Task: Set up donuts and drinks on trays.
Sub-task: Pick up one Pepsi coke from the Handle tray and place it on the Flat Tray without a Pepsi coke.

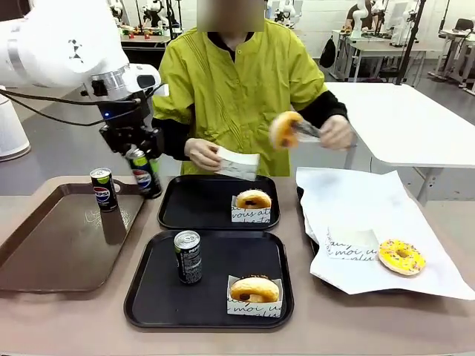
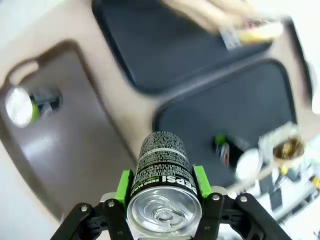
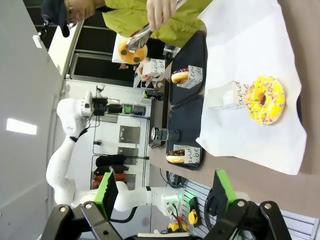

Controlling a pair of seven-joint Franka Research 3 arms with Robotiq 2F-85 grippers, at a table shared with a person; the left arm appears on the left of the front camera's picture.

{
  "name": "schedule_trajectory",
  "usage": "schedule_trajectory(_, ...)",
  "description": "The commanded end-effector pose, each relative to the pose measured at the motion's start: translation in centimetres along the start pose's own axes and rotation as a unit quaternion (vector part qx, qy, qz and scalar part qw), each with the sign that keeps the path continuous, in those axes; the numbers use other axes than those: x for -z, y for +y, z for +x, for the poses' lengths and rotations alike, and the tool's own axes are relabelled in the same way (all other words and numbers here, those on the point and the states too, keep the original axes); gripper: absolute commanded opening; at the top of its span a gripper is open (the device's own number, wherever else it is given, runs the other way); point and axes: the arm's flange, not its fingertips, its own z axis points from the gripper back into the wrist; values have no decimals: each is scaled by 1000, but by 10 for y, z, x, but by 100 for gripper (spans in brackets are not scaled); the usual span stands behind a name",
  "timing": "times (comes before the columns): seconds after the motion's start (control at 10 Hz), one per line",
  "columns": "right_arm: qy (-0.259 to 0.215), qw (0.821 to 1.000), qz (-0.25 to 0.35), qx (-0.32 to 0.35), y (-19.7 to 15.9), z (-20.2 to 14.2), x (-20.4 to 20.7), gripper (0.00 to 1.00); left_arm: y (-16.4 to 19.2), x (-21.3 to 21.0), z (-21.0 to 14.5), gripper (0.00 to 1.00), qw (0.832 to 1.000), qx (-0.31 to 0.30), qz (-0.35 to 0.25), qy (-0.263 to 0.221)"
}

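Observation:
My left gripper (image 1: 141, 157) is shut on a Pepsi can (image 1: 145, 176), which hangs slightly tilted between the brown tray and the far black tray (image 1: 197, 204). In the left wrist view the can (image 2: 162, 170) sits between the green pads (image 2: 124, 186). The far tray holds a boxed golden donut (image 1: 253, 202). The near black tray (image 1: 159, 293) carries a black can with green print (image 1: 188, 256) and a boxed chocolate donut (image 1: 254, 291). My right gripper (image 3: 165, 192) is open with nothing in it, off to the side of the table.
A second Pepsi can (image 1: 103, 189) stands on the long brown tray (image 1: 52, 245). The person holds a golden donut (image 1: 284, 129) in tongs and a white paper box (image 1: 238, 163). On white paper (image 1: 356, 200) at right lie a yellow-sprinkled donut (image 1: 401, 256) and a box (image 1: 352, 243).

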Motion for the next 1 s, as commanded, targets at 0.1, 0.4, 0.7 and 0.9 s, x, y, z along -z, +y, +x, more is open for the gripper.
schedule_trajectory(0.1,-8,1000,14,-8,1,2,0,100,31,-82,-173,58,996,78,-20,37)
schedule_trajectory(0.4,-8,1000,14,-8,1,2,0,100,41,-72,-163,58,997,50,-22,48)
schedule_trajectory(0.7,-8,1000,14,-8,1,2,0,100,33,-80,-196,58,996,61,-34,57)
schedule_trajectory(0.9,-8,1000,14,-8,1,2,0,100,33,-80,-196,58,996,61,-34,57)
